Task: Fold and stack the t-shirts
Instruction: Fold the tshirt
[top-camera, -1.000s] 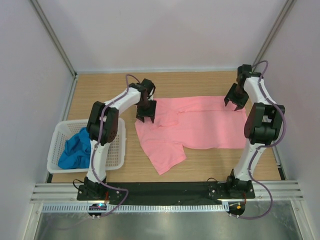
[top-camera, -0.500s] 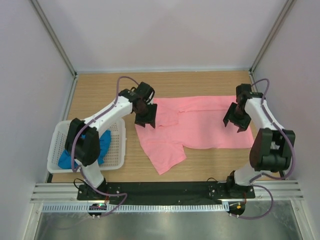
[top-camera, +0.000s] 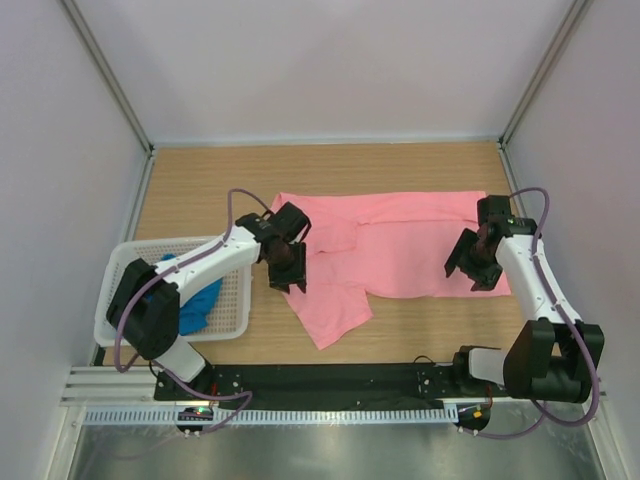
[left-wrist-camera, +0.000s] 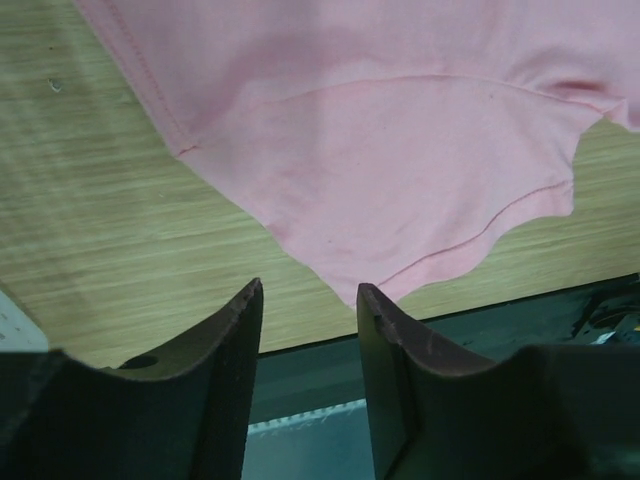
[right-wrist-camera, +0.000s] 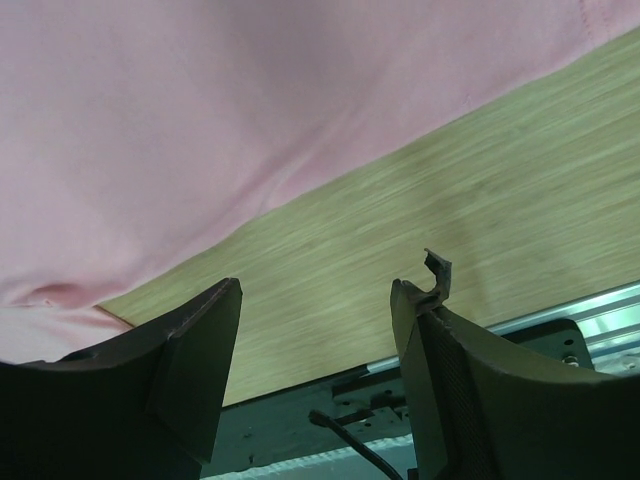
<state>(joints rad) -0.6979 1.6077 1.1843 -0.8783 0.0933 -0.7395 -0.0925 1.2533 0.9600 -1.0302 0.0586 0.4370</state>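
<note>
Two empty, half-open hands: left gripper (top-camera: 287, 273) and right gripper (top-camera: 473, 263) hover at the pink t-shirt (top-camera: 415, 250) edges; uneven pinches could skew the fold.

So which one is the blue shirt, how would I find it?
Look at the wooden table, then its left edge, where a white perforated basket sits. The blue t-shirt is the crumpled heap inside it, whereas the pink t-shirt lies spread flat on the wood.
</note>
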